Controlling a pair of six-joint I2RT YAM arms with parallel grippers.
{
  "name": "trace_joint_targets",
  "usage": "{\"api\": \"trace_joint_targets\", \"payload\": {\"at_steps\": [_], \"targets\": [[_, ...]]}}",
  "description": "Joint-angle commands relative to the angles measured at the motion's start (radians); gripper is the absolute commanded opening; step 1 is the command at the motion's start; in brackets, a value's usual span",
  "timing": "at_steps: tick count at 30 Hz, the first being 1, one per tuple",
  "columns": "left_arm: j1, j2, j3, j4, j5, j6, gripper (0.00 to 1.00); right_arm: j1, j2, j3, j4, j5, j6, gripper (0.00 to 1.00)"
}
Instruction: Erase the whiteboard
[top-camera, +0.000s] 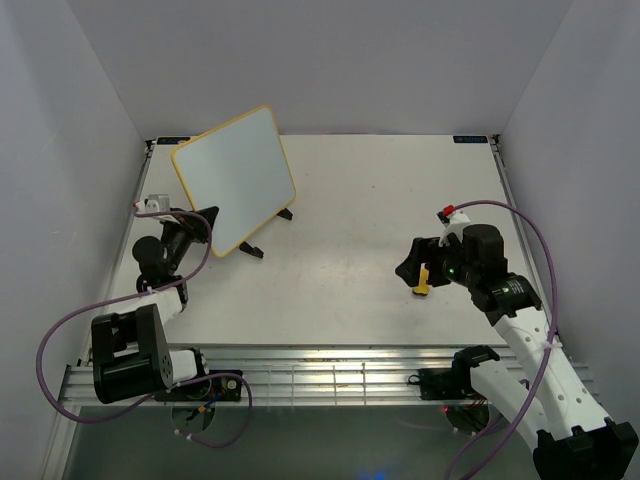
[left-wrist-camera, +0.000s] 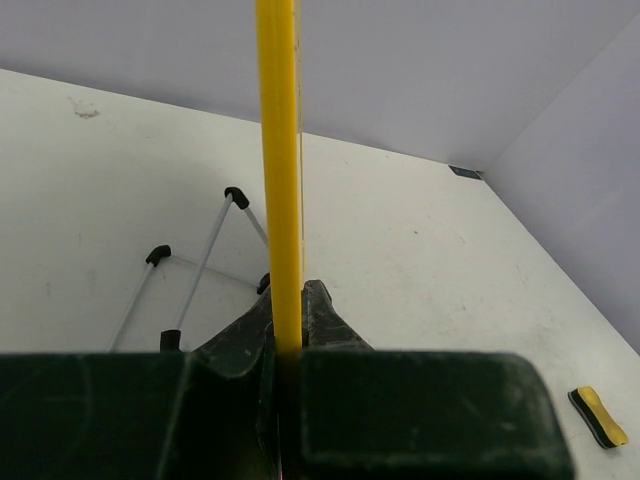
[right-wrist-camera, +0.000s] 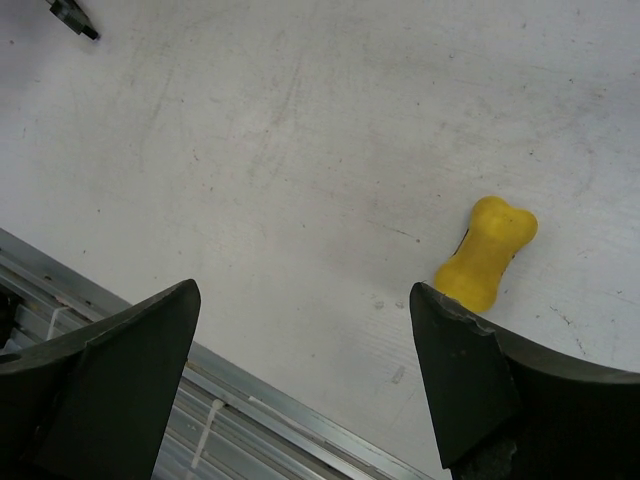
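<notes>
Two black two-finger pincers show, one on each arm. The whiteboard (top-camera: 235, 175) is a rounded-corner rectangle with a smooth, plain white face rimmed by a thin yellow frame (left-wrist-camera: 279, 180). It stands tilted on thin wire feet (left-wrist-camera: 205, 262) tipped with black caps, on the matte white table (top-camera: 380, 200), whose surface is scuffed with faint grey streaks.

The left gripper (top-camera: 207, 222) is at the whiteboard's lower left edge, its jaws closed almost together on the frame. In the left wrist view the yellow strip runs straight up from between the dark fingers (left-wrist-camera: 325, 315).

Well to the right of the whiteboard, and nearer the arm bases than it, lies a small eraser (right-wrist-camera: 487, 250). It is bone-shaped, yellow and smooth on top, with a dark layer beneath that shows in the left wrist view. The right gripper (right-wrist-camera: 302, 295) hangs well above it with jaws spread wide, holding nothing. One end of the eraser looks close to the tip of one finger in the right wrist view, but the two do not touch.
</notes>
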Motion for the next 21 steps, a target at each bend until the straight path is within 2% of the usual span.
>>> {"api": "trace_joint_targets", "payload": {"at_steps": [1,12,19,21], "targets": [[0.010,-0.052,0.004,0.138,-0.022,0.050,0.00,0.002,0.000,0.009,0.010,-0.020,-0.021,0.90],[0.010,-0.012,-0.036,0.066,-0.078,0.152,0.00,0.011,-0.013,0.006,0.014,-0.033,-0.024,0.90],[0.016,0.008,-0.073,0.035,-0.182,0.258,0.00,0.019,-0.030,0.003,0.016,-0.041,-0.024,0.90],[0.014,0.006,-0.099,0.078,-0.236,0.289,0.00,0.021,-0.033,-0.003,0.019,-0.046,-0.024,0.90]]}}
